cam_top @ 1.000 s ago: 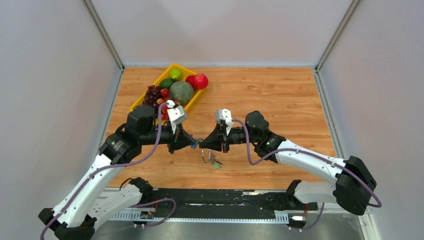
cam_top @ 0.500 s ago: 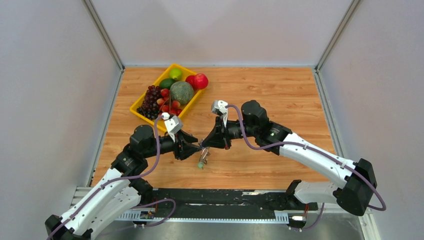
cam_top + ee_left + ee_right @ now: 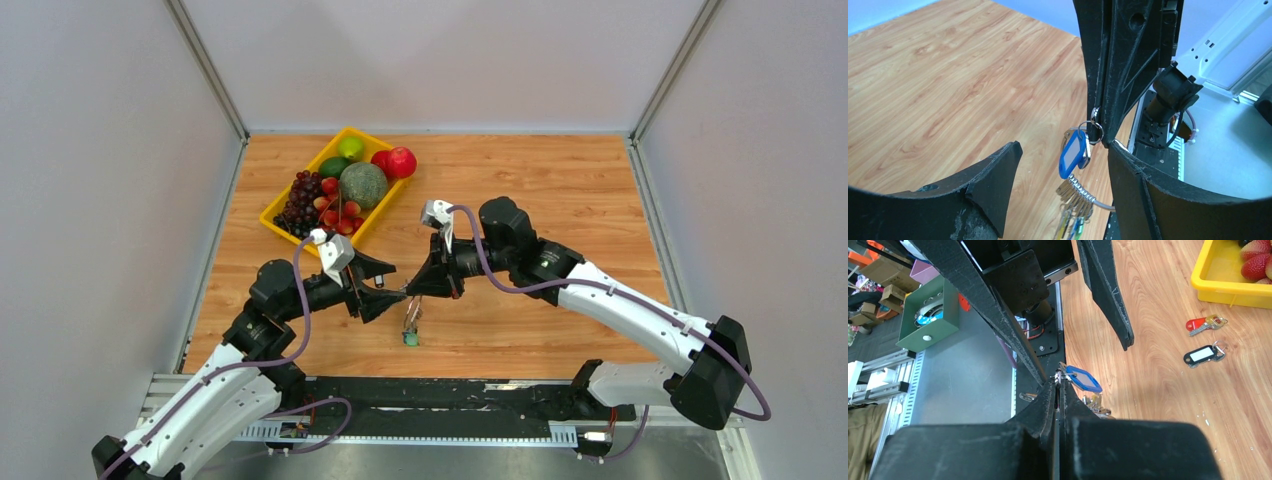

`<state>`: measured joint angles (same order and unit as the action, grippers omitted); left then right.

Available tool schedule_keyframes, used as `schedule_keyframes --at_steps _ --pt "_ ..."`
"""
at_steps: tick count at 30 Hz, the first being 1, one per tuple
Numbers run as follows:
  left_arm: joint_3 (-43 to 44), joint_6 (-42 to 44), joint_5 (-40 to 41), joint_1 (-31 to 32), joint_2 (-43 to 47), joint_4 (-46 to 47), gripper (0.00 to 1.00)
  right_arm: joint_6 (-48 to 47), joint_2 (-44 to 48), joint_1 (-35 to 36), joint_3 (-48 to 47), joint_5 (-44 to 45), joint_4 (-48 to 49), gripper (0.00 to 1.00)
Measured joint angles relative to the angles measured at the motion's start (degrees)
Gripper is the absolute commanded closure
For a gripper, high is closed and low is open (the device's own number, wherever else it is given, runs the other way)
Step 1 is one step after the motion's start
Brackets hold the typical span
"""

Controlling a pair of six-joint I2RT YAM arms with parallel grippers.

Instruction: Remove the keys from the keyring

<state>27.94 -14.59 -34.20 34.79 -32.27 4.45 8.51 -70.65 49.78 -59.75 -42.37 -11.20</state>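
Observation:
The keyring (image 3: 1099, 203), a thin silver wire ring, hangs above the table with the keys (image 3: 1076, 192) bunched at its bottom. A blue tag (image 3: 1073, 154) hangs beside the top of the ring, and coloured tags dangle below the keys. My right gripper (image 3: 1059, 377) is shut on the ring's top, its black fingers (image 3: 1118, 80) reaching down from above in the left wrist view. My left gripper (image 3: 1063, 150) is open, its jaws standing on either side of the blue tag without touching it. From above, the left gripper (image 3: 393, 285) and right gripper (image 3: 408, 292) meet tip to tip over the hanging keys (image 3: 410, 326).
A yellow tray (image 3: 283, 223) of fruit stands at the back left. A loose red-tagged key (image 3: 1204, 324) and a black tag (image 3: 1203, 355) lie on the wood near the tray's (image 3: 1228, 290) corner. The table's near edge and metal rail (image 3: 420, 430) lie just below the keys.
My left gripper has gone from shut to open. The left arm has turned its gripper but hardly moved it. The right gripper has shifted slightly left, still holding the ring with the bunch.

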Motion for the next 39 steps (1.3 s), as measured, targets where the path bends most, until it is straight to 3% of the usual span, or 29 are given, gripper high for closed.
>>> schedule_keyframes --at_steps 13,20,27,39 --pt "-0.8 -0.1 0.2 1.6 -2.1 3.5 0.32 0.0 -0.6 -0.2 -2.0 -0.1 -1.6 1.00" --pt "-1.4 1.6 2.6 2.0 -2.4 3.0 0.41 0.0 -0.6 -0.4 -2.4 -0.1 -1.8 1.00" --pt "-1.7 3.1 6.0 2.0 -0.6 1.4 0.41 -0.5 -0.6 -0.6 -2.5 -0.1 -2.3 1.00" --pt "-2.8 3.1 4.0 2.6 -4.2 4.7 0.39 -0.7 -1.5 -0.7 -3.6 -0.2 -2.8 1.00"
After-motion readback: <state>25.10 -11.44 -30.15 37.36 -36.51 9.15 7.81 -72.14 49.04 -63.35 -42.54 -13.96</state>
